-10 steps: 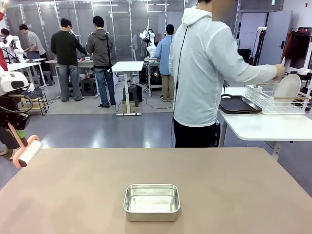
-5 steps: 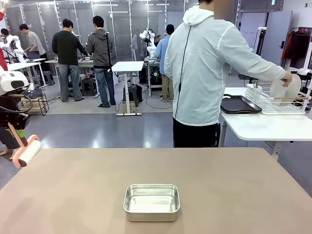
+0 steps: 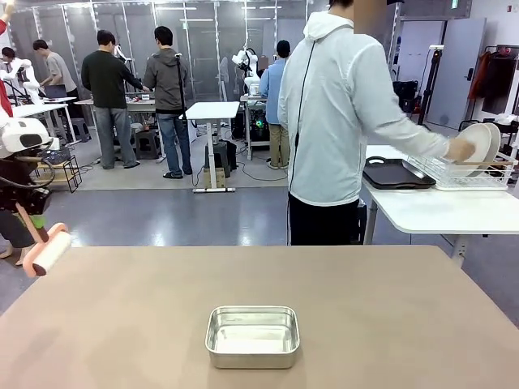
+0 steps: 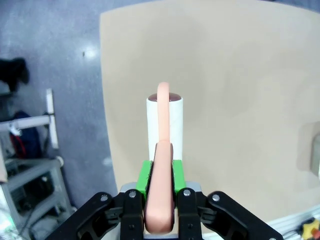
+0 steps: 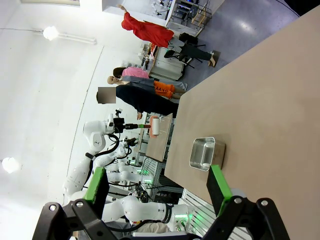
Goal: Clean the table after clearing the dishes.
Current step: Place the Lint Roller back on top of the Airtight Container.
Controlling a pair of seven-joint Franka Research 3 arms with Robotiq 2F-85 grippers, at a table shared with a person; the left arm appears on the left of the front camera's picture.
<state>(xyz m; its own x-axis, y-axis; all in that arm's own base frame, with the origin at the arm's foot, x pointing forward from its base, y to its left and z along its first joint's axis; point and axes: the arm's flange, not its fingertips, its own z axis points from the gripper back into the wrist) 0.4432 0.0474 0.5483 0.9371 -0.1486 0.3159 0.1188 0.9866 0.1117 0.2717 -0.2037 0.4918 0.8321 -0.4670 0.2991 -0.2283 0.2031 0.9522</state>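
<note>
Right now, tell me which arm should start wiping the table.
The left. Its gripper is already shut on the lint roller, poised at the table's left edge. The right gripper is open and holds nothing.

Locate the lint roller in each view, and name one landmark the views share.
Front view: lint roller at far left, beside the table edge.
Left wrist view: centre, its handle in the left gripper.
Right wrist view: small, left of centre.
Shared landmark: table.

White arm [image 3: 20, 138], black end effector [image 4: 160, 187] with green pads; person [image 3: 340, 121] in white hooded jacket, black trousers.
</note>
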